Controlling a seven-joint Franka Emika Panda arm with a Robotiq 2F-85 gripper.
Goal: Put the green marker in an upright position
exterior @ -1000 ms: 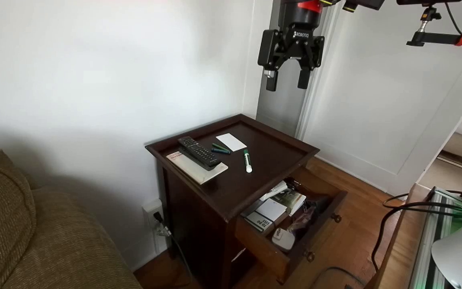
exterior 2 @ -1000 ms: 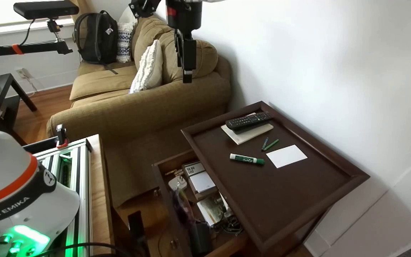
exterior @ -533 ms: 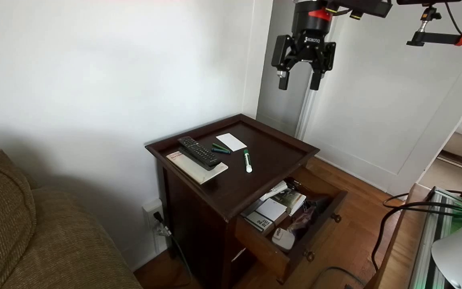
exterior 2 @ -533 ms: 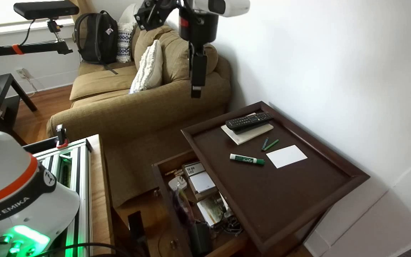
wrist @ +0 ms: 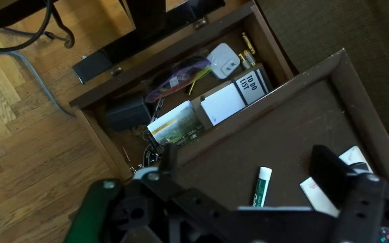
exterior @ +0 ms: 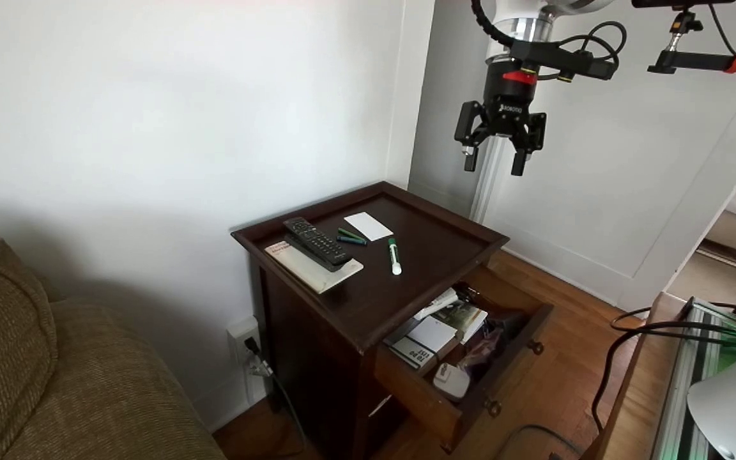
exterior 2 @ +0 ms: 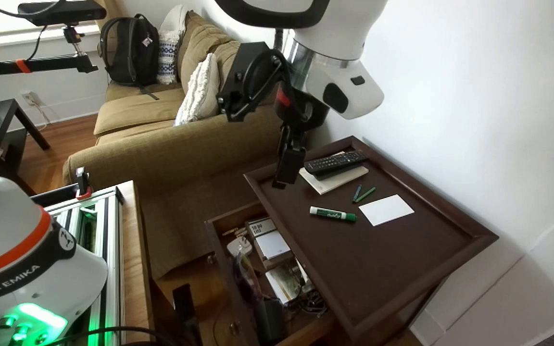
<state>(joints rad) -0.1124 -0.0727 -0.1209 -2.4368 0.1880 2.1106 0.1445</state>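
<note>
The green marker lies on its side on the dark side table's top, seen in both exterior views (exterior: 394, 256) (exterior 2: 333, 214). It has a green cap, a green label and a white end. In the wrist view the green marker (wrist: 262, 186) shows its white end and label between the spread fingers; its cap is hidden behind the gripper body. My gripper (exterior: 494, 163) is open and empty, pointing down, high above the table. In an exterior view the gripper (exterior 2: 282, 182) appears over the table's edge, apart from the marker.
On the side table (exterior 2: 402, 269) are a black remote (exterior 2: 334, 164) on a white booklet (exterior 2: 325, 182), two thin green and blue sticks (exterior 2: 364, 195) and a white card (exterior 2: 386, 210). An open drawer (exterior: 470, 358) full of items juts out below. A wall stands behind.
The gripper has moved down and, in an exterior view, to the right, coming nearer to the table and staying open. The marker and the other objects have not moved.
</note>
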